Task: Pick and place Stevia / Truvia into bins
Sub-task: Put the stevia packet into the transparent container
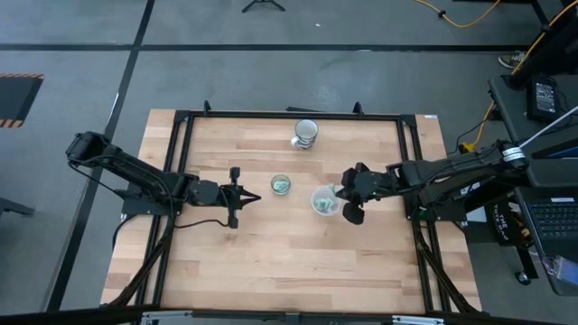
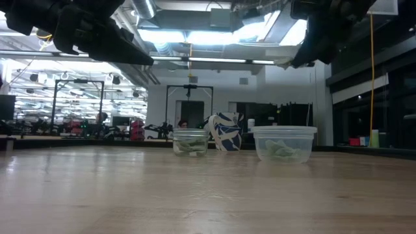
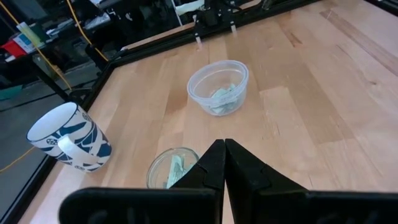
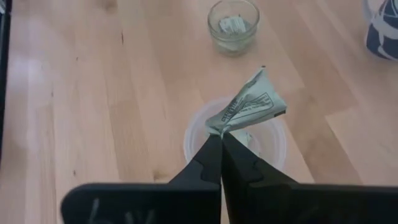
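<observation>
- The right jaws (image 4: 221,138) are pinched together on one corner of a green-and-white packet (image 4: 247,106), so most of the paper sticks out free beyond the tips, crumpled and tilted.
- That corner hold looks deliberate: a thin flat packet offers little else to grip, and a loose end should fall clear once the tips part.
- The packet hangs directly above the plastic cup (image 4: 277,140), whose white rim shows around it in the right wrist view; the high view puts the right jaws at that cup's right edge (image 1: 325,201).
- I judge this to be the drop step: the packet is lined up over the opening, not yet released.
- The cup already holds packets (image 3: 222,98), a greenish heap at its bottom, also seen through its wall from desk level (image 2: 283,151).
- The left jaws (image 3: 224,163) are pressed together with nothing between them, raised over the desk (image 1: 271,244) left of the glass (image 1: 281,185); that arm seems to wait.
- The glass also carries a few packets (image 4: 231,25), standing on edge inside.
- A blue-patterned mug (image 3: 68,138) stands farther back, apart from both cups, and plays no part.
- No loose packets show on the bare desk, so the sorting looks nearly done.
- Risk: the light paper could cling to a tip or flutter onto the rim.
</observation>
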